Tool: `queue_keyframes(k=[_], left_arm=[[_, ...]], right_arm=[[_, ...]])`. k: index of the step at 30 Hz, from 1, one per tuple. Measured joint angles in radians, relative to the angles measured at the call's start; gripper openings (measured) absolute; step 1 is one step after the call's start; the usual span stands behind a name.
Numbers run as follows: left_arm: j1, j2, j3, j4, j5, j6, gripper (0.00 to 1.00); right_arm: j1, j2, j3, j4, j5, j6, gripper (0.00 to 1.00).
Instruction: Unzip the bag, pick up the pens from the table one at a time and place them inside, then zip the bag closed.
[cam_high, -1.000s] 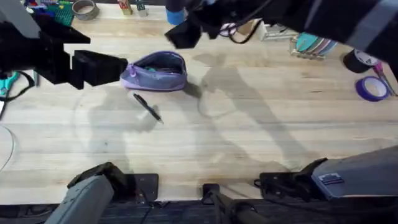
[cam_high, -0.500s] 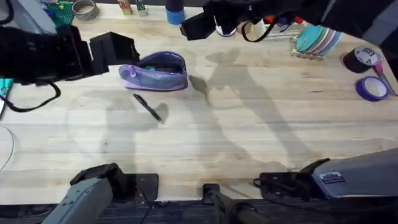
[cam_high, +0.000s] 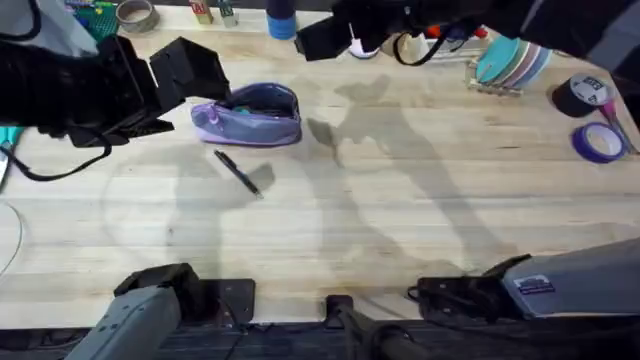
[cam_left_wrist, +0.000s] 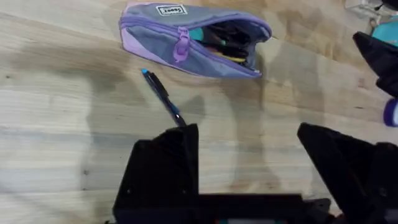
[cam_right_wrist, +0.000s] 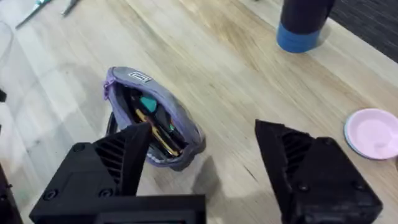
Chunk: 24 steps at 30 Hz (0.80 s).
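Note:
The lavender bag (cam_high: 248, 115) lies unzipped at the back left of the table (cam_high: 400, 220), its mouth gaping; dark, teal and yellow items show inside the bag (cam_right_wrist: 149, 127). One black pen (cam_high: 238, 172) lies slantwise on the wood just in front of it, and in the left wrist view this pen (cam_left_wrist: 161, 96) sits below the bag (cam_left_wrist: 186, 40). My left gripper (cam_high: 180, 88) hovers open just left of the bag, holding nothing. My right gripper (cam_high: 330, 38) hangs open behind and to the right of the bag; its fingers (cam_right_wrist: 115, 162) are clear of the pouch.
A blue-based bottle (cam_high: 282, 20) stands behind the bag. A purple tape roll (cam_high: 598, 142), a black roll (cam_high: 580, 95) and stacked coloured discs (cam_high: 510, 62) sit at the back right. Teal scissors (cam_high: 10, 135) lie at the left edge.
My left gripper has moved slightly toward the bag's left end. The right gripper has moved right, away from the bag. Bag and pen stayed put.

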Motion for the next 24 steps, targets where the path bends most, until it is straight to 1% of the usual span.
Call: queue_keyframes(k=[4, 7, 12, 14, 16, 18, 24], left_arm=[[0.0, 0.0, 0.0, -0.007, 0.0, -0.036, 0.993], [0.0, 0.0, 0.0, -0.048, -0.012, -0.057, 0.995], [-0.001, 0.0, 0.0, -0.128, -0.1, -0.143, 0.995], [-0.013, 0.0, 0.0, -0.145, -0.144, -0.173, 0.995], [-0.043, 0.0, 0.0, -0.15, -0.185, -0.2, 0.995], [-0.092, 0.0, 0.0, -0.149, -0.227, -0.235, 0.995], [-0.278, 0.0, 0.0, -0.149, -0.376, -0.378, 0.995]], right_arm=[[-0.005, 0.0, 0.0, -0.002, 0.0, 0.0, 0.996], [-0.005, 0.0, 0.0, -0.008, 0.0, 0.0, 0.996], [-0.005, 0.0, 0.0, -0.012, 0.0, 0.0, 0.996], [-0.005, 0.0, 0.0, -0.012, 0.0, 0.0, 0.995], [-0.005, 0.0, 0.0, -0.012, 0.0, 0.0, 0.995], [-0.005, 0.0, 0.0, -0.012, 0.0, 0.0, 0.996], [-0.005, 0.0, 0.0, -0.012, 0.0, 0.0, 0.996]])
